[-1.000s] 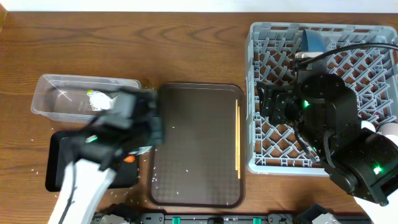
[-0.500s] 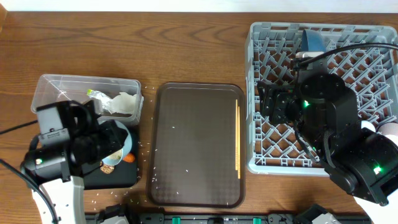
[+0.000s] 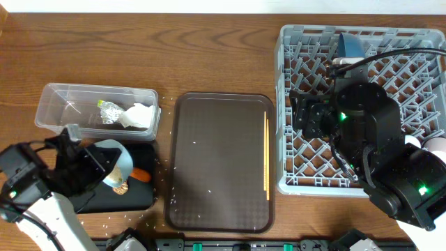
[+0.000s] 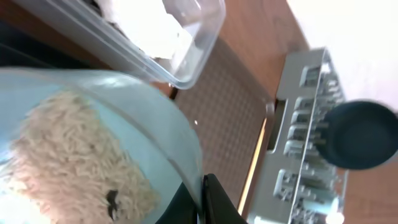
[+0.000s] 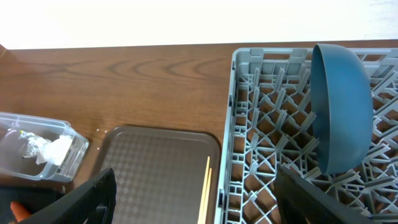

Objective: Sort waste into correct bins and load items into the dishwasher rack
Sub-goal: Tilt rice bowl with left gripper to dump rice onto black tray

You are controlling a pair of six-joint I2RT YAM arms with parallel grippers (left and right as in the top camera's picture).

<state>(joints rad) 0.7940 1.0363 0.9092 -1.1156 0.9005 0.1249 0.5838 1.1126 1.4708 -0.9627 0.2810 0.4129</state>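
Rack (image 3: 282, 104) on the right shows me the blue bowl (image 5: 336, 106) at its far side, with my right gripper (image 3: 301, 116) open and empty above it; chopsticks (image 3: 265, 157) wait on the brown tray (image 3: 216, 160). Far left, the tub (image 3: 66, 108) has napkin (image 3: 138, 116) and wrapper (image 3: 106, 111). Near left, my left gripper (image 3: 101, 171) clamps the bowl (image 3: 118, 155), rice (image 4: 74, 155) in it, tipped over the black tray (image 3: 138, 199) by the carrot (image 3: 141, 174); emptying and racking it remain, I judge.

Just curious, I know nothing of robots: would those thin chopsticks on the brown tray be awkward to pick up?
Likely. The chopsticks look thin and straight, so probably stiff and very light. Lying flat on the brown tray close to its right rim, they may roll or skid when nudged, and leave little room to grip.
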